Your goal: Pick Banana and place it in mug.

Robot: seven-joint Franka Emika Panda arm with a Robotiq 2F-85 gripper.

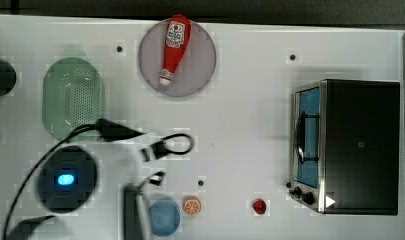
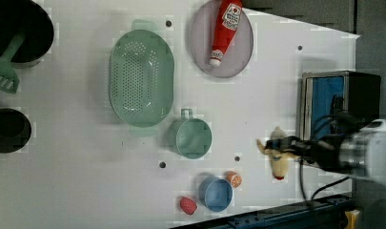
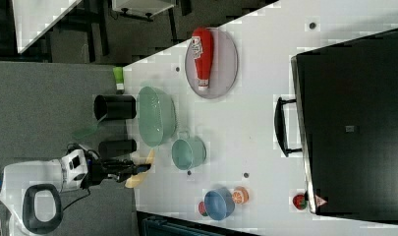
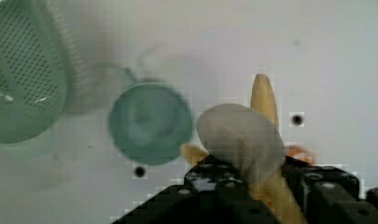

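My gripper is shut on the banana, a yellow fruit with a pale peeled part, and holds it above the white table. In the wrist view the banana sticks out between the black fingers, and the mug lies off to one side of it on the table. The mug is a small round teal-green cup with a short handle, standing upright to the left view's left of the banana, apart from it. The right view shows the banana held off the table, well above the mug.
A pale-green perforated colander lies just beyond the mug. A ketchup bottle rests on a grey plate. A toaster oven, a blue cup, an orange slice, a strawberry and black pots ring the table.
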